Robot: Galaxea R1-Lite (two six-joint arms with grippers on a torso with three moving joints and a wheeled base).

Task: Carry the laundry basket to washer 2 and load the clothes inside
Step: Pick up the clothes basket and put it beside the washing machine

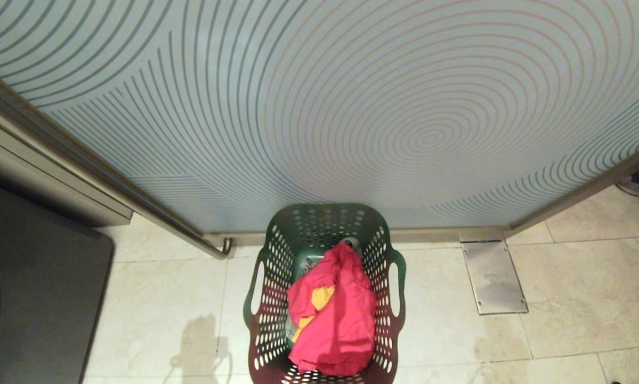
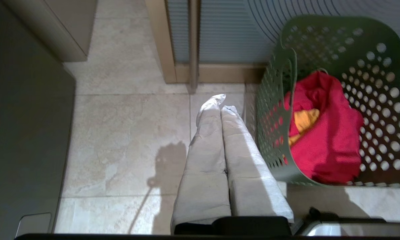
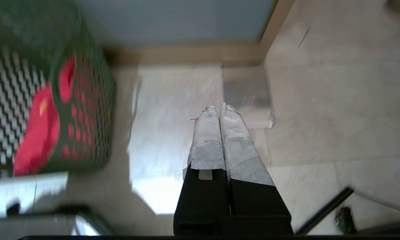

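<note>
One laundry basket [image 1: 324,298] stands on the tiled floor [image 1: 564,298] against a patterned glass door [image 1: 351,106], the clothes [image 1: 332,314] inside. Left wrist view: left gripper [image 2: 221,101], fingers pressed together, empty, beside the basket. Right wrist view: right gripper [image 3: 218,110] likewise closed, empty.

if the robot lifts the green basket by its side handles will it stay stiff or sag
The laundry basket looks like moulded plastic, so probably fairly stiff, though its perforated walls may flex slightly. The clothes fill only part of it, so it is likely light, and they may slide if it tilts.
</note>
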